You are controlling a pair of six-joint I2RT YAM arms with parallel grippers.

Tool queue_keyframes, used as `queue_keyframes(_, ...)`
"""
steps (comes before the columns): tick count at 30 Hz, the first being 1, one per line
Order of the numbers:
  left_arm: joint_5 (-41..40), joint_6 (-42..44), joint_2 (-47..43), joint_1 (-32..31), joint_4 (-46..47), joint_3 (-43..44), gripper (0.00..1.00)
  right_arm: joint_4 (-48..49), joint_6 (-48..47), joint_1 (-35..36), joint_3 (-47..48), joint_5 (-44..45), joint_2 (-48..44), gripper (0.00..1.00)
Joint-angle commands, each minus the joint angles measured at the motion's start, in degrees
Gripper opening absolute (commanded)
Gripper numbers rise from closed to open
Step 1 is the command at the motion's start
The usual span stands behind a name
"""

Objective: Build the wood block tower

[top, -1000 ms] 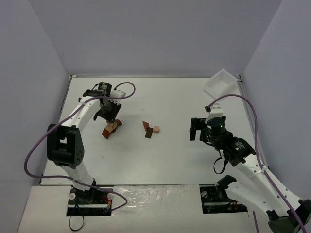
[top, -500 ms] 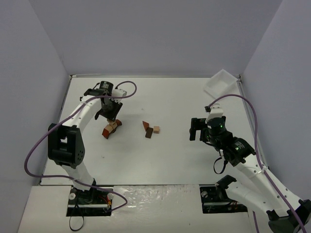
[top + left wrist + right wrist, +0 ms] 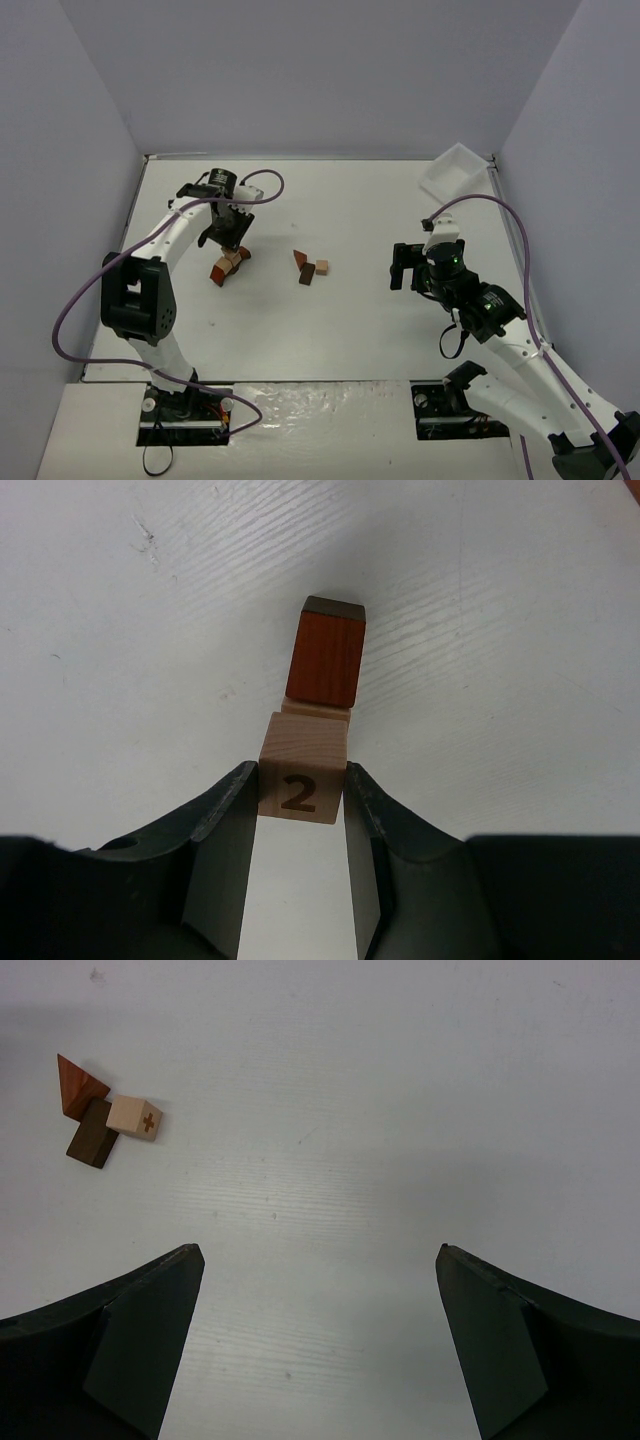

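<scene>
My left gripper [image 3: 298, 785] is shut on a pale cube printed with a 2 [image 3: 302, 780], held at the fingertips. Just beyond it stands the tower: a red-brown block [image 3: 327, 662] over a pale block [image 3: 316, 709]. From above, the left gripper [image 3: 234, 246] hovers at the back edge of that small cluster [image 3: 224, 267]. Whether the held cube touches it I cannot tell. Three loose wood blocks lie mid-table: a red-brown wedge [image 3: 78, 1085], a dark brown block [image 3: 92, 1135] and a pale cube with a plus sign [image 3: 134, 1117]. My right gripper [image 3: 320, 1260] is open above bare table.
A white plastic tray [image 3: 455, 170] leans at the back right corner. The loose blocks [image 3: 309, 267] lie between the two arms. Grey walls close in the table on the left, back and right.
The left wrist has shifted slightly right and toward the back, still holding the numbered cube. The right arm has not moved.
</scene>
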Motion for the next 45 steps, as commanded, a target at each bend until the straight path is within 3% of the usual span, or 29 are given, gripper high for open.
queue_keyframes(1,-0.2,1.13,-1.33,-0.49,0.34,1.86,0.0,3.57,-0.07,-0.3,1.63,0.01,0.23,1.0)
queue_keyframes(45,0.43,2.12,-0.56,-0.59,-0.71,1.26,0.01,3.66,-0.05,-0.3,1.47,-0.25,0.39,1.0)
